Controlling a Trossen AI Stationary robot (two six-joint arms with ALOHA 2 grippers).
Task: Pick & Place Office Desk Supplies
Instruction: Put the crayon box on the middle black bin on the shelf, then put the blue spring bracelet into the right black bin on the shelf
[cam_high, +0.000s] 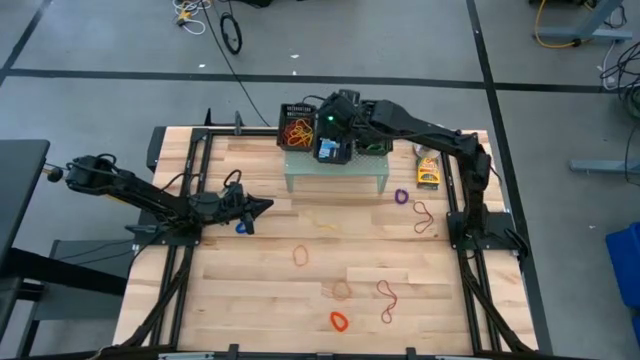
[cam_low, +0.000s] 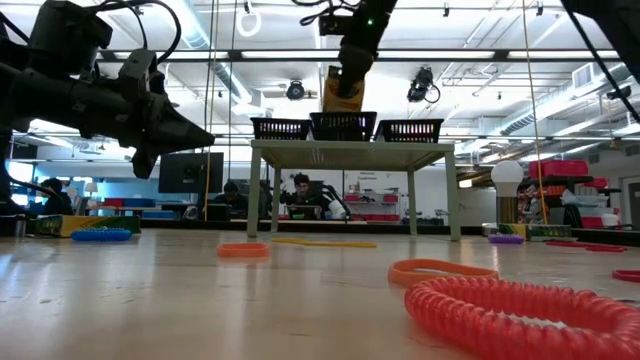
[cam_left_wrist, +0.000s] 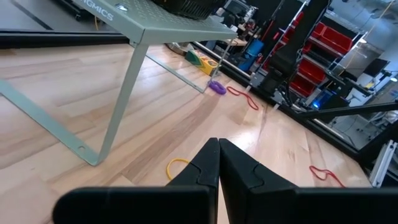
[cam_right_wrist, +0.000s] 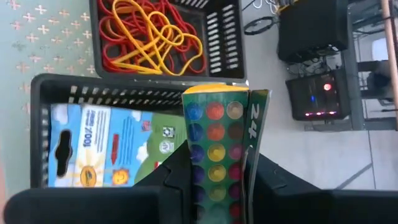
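Wooden desk (cam_high: 260, 300): right gripper (cam_right_wrist: 217, 180) jaws gripped yellow-green printed cardboard box (cam_right_wrist: 219, 149) over middle black basket (cam_right_wrist: 43, 112); lower squarely before releasing. Left gripper (cam_left_wrist: 219, 163) closed, idle.

We see the right hand (cam_high: 333, 140) over black baskets (cam_high: 296, 128) on the pale green stand (cam_high: 336, 170); rubber bands (cam_high: 339, 321) dot the tabletop (cam_high: 280, 300).

Grey floor (cam_high: 420, 40) with dark seams; red bins (cam_left_wrist: 320, 53) on shelving.

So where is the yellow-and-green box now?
The right gripper holds the box above the middle black basket on the pale green stand.
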